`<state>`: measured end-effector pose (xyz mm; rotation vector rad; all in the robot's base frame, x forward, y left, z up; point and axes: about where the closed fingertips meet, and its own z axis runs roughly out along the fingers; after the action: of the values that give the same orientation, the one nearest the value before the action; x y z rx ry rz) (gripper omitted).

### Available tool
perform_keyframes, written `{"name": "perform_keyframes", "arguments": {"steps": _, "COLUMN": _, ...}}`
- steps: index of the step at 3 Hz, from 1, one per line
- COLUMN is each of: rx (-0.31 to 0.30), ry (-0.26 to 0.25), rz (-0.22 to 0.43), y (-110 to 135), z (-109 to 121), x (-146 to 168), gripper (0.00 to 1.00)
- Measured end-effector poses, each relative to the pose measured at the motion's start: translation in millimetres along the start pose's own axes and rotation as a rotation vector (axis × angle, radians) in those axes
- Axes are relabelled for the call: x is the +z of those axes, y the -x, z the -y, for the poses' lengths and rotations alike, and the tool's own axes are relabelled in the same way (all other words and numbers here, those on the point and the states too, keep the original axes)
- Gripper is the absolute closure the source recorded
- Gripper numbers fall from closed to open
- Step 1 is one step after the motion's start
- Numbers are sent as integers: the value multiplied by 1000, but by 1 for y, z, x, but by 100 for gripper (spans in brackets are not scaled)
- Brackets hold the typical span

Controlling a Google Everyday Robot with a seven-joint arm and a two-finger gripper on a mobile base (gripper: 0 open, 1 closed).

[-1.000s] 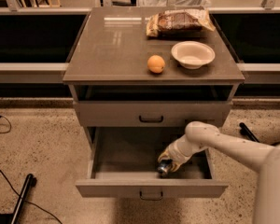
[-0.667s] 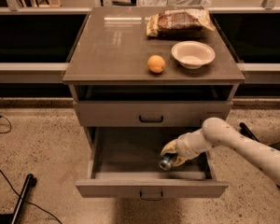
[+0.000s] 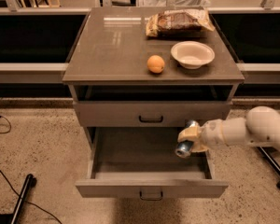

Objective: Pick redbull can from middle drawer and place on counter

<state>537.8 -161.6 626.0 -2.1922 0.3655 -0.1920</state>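
Observation:
My gripper (image 3: 190, 139) is shut on the redbull can (image 3: 185, 141) and holds it tilted above the right side of the open middle drawer (image 3: 144, 157). The can's silver end points down and to the left. My white arm (image 3: 252, 129) reaches in from the right. The drawer's grey inside is bare, and its flat front with a small dark loop handle (image 3: 150, 195) faces me. The counter (image 3: 112, 45) is the glossy grey-brown top of the cabinet, above and behind the can.
On the counter are an orange (image 3: 156, 64), a white bowl (image 3: 192, 54) and a brown snack bag (image 3: 178, 22). A shut drawer front with a black handle (image 3: 150, 119) sits above the open drawer. A black cable (image 3: 9, 181) and a dark pole (image 3: 23, 192) lie on the speckled floor at left.
The gripper has lifted the can up out of the drawer's right side and drawn it to the right; the arm has pulled back to the right.

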Motion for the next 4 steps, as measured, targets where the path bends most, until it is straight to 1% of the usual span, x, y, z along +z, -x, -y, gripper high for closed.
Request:
{"name": "perform_keyframes", "arguments": {"steps": 1, "rx": -208, "ry": -18, "rz": -11, "y": 7, "z": 73, "x": -51, "gripper": 100}}
{"name": "perform_keyframes", "arguments": {"steps": 2, "rx": -371, "ry": -8, "rz": -19, "y": 11, "z": 149, "x": -102, "gripper": 100}}
{"name": "perform_keyframes", "arguments": {"steps": 3, "rx": -445, "ry": 55, "rz": -33, "y": -6, "z": 209, "x": -131, "gripper": 100}}
{"name": "perform_keyframes", "arguments": {"steps": 4, "rx": -360, "ry": 133, "rz": 22, "y": -33, "z": 234, "x": -134, "gripper": 100}}
